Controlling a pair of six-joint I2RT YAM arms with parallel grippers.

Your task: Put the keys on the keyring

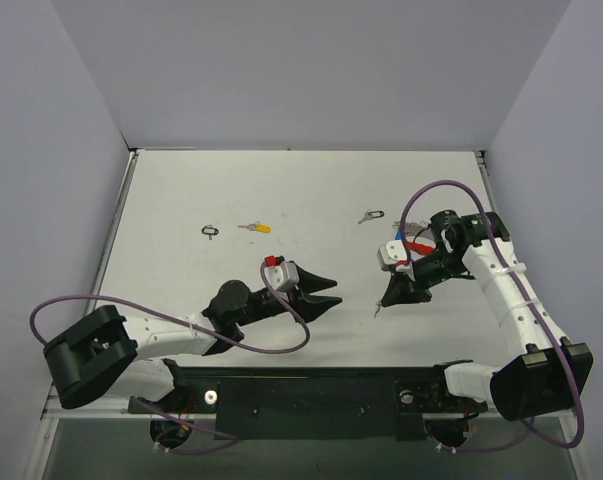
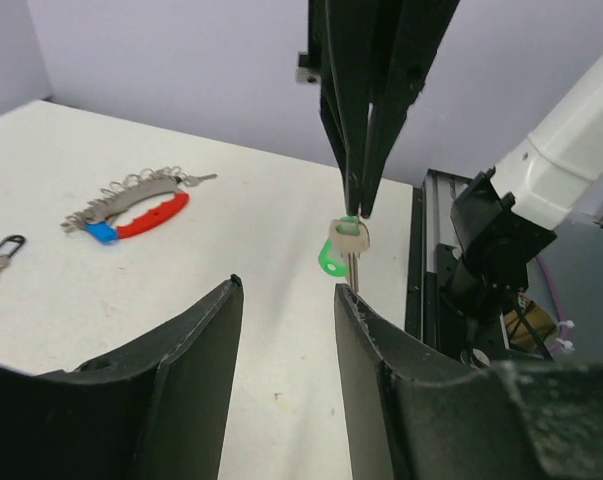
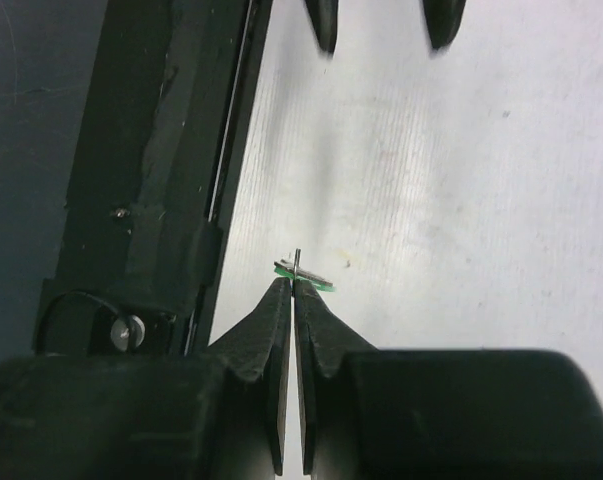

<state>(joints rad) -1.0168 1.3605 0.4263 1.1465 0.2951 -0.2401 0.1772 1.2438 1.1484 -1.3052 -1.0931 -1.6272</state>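
My right gripper (image 3: 294, 283) is shut on a green-headed key (image 3: 306, 275) and holds it well above the table. In the left wrist view the key (image 2: 346, 250) hangs blade down from the right gripper's fingertips (image 2: 356, 200). It is just beyond my open left gripper (image 2: 286, 288), near the right-hand finger's tip, and nothing lies between the left fingers. From above, the left gripper (image 1: 333, 291) points at the right gripper (image 1: 384, 303). The keyring (image 2: 131, 205), a silver coil with a red piece and a blue tab, lies on the table. A yellow key (image 1: 256, 227) and a black key (image 1: 371, 215) lie farther back.
A small black loop (image 1: 211, 230) with a key on it lies left of the yellow key. The right arm partly covers the keyring (image 1: 417, 246) from above. A black rail (image 1: 311, 385) runs along the table's near edge. Grey walls enclose the white table (image 1: 301, 190).
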